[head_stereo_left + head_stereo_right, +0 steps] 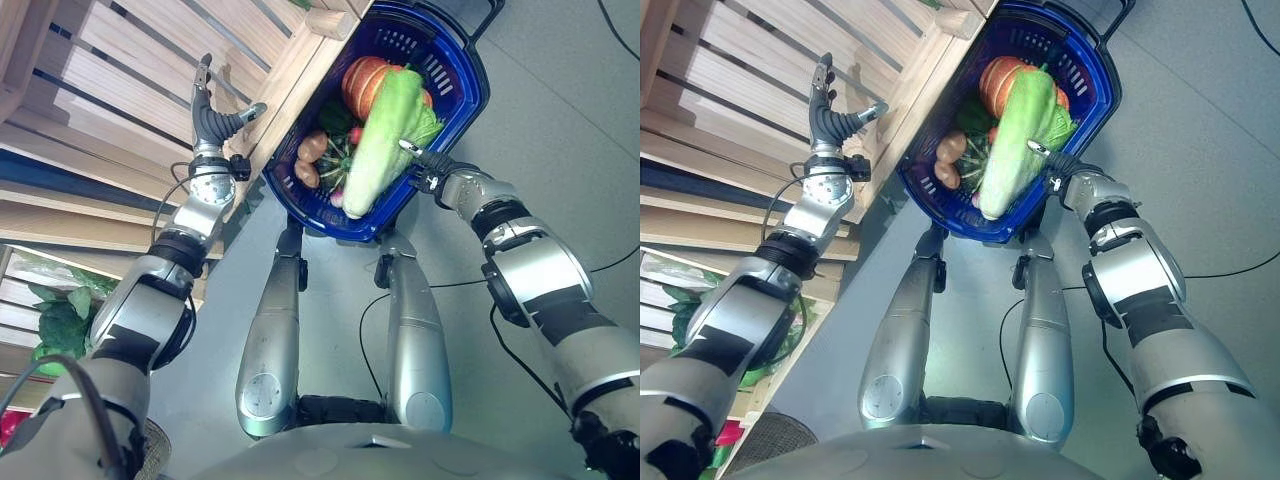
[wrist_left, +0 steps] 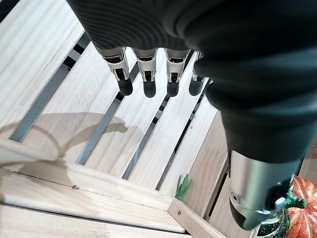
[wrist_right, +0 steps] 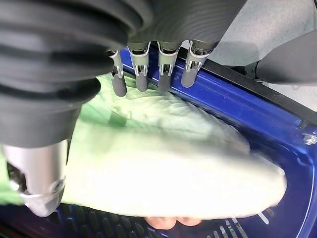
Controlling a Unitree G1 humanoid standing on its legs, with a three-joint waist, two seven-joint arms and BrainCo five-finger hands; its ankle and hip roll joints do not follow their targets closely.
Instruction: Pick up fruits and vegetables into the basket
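A blue basket (image 1: 476, 85) stands on the grey floor beside a wooden crate. In it lie an orange pumpkin (image 1: 360, 80), brown potatoes (image 1: 310, 150) and a long pale green cabbage (image 1: 385, 140) that slants across the others. My right hand (image 1: 428, 160) is at the basket's right rim, open, with straight fingers (image 3: 141, 82) just over the cabbage (image 3: 173, 163) and the thumb beside it. My left hand (image 1: 210, 122) is raised over the slatted wooden crate (image 1: 110, 60), open and holding nothing, fingers (image 2: 148, 84) straight above the slats.
Wooden slatted crates (image 1: 730, 70) line the left side. A lower crate holds leafy greens (image 1: 60, 325). The pumpkin's edge (image 2: 303, 208) shows past the crate's corner. Grey floor (image 1: 560, 150) lies to the basket's right.
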